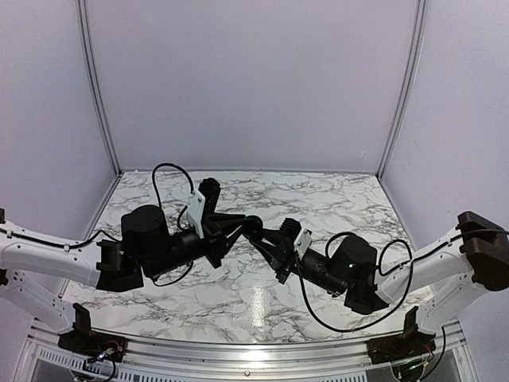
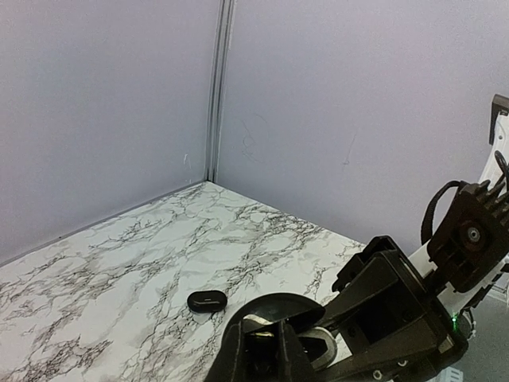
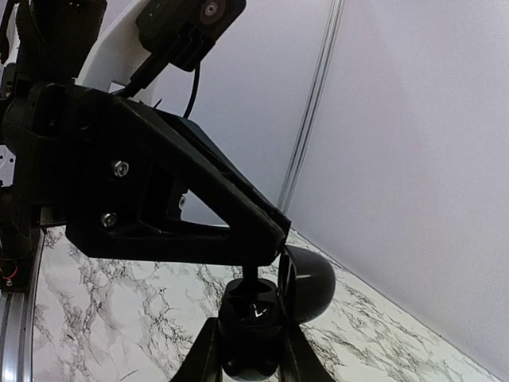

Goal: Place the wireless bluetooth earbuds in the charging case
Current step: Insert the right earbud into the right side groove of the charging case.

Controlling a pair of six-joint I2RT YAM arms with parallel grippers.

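Note:
My right gripper (image 3: 250,354) is shut on the black charging case (image 3: 250,318), held above the marble table with its domed lid (image 3: 312,282) swung open. My left gripper (image 2: 270,338) comes in to the case from the side. Its jaws are nearly closed on a small dark earbud (image 3: 250,278) whose stem reaches into the case's well. The left wrist view shows the open lid (image 2: 278,306) and a pale inner rim (image 2: 322,344) just past my fingers. In the top view both grippers meet at the table's middle, left (image 1: 253,227) and right (image 1: 269,241).
A black oval pebble-like piece (image 2: 207,301) lies on the marble table (image 1: 342,199) just beyond the case. It is hidden in the top view. Lilac walls (image 1: 254,79) close in the back and both sides. The right gripper's body (image 2: 398,310) fills the left wrist view's lower right.

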